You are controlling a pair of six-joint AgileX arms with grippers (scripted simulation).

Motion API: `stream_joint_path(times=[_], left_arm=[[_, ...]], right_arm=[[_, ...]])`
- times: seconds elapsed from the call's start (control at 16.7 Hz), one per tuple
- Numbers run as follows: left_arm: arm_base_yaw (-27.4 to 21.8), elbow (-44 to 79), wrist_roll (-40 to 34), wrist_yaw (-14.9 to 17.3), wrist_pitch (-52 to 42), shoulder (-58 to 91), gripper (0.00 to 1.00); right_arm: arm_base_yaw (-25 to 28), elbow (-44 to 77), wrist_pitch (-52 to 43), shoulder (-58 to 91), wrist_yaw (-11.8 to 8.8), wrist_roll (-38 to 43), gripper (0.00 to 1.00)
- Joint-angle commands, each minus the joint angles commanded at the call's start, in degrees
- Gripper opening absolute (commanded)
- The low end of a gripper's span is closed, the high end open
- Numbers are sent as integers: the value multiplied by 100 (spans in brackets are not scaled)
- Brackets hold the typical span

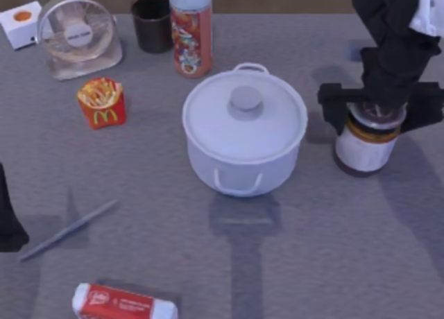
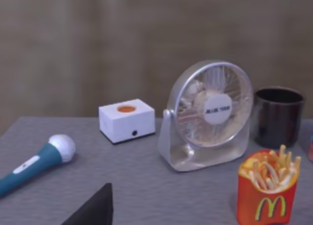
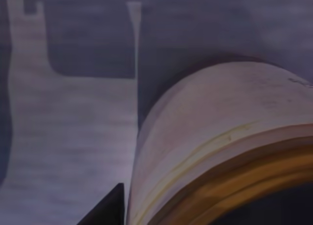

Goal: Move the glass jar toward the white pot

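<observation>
The glass jar (image 1: 366, 144), with an amber band and a wide white label, stands at the table's right, a short gap to the right of the white pot (image 1: 244, 128). My right gripper (image 1: 378, 109) comes down over the jar's dark lid and is shut on the jar. In the right wrist view the jar (image 3: 230, 137) fills the lower right of the picture, and one dark fingertip (image 3: 110, 210) lies against its side. The large white pot has a grey knob and sits at mid-table. My left gripper (image 1: 8, 225) is parked at the left edge, open, with only one fingertip (image 2: 95, 210) showing.
Along the back stand a white box (image 1: 21, 22), a round desk fan (image 1: 76, 35), a dark brown cup (image 1: 151, 22) and a tall orange-patterned can (image 1: 191, 31). A carton of fries (image 1: 102, 102), a grey pen (image 1: 69, 229), a red-and-white packet (image 1: 125, 304) and a microphone (image 2: 34, 161) lie left.
</observation>
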Motion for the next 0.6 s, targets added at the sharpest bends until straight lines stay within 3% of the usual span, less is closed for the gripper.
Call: stream_joint_path(times=[0.6], left_arm=[[0, 0, 0, 0, 0, 0, 100]], right_arm=[[0, 0, 0, 0, 0, 0, 83]])
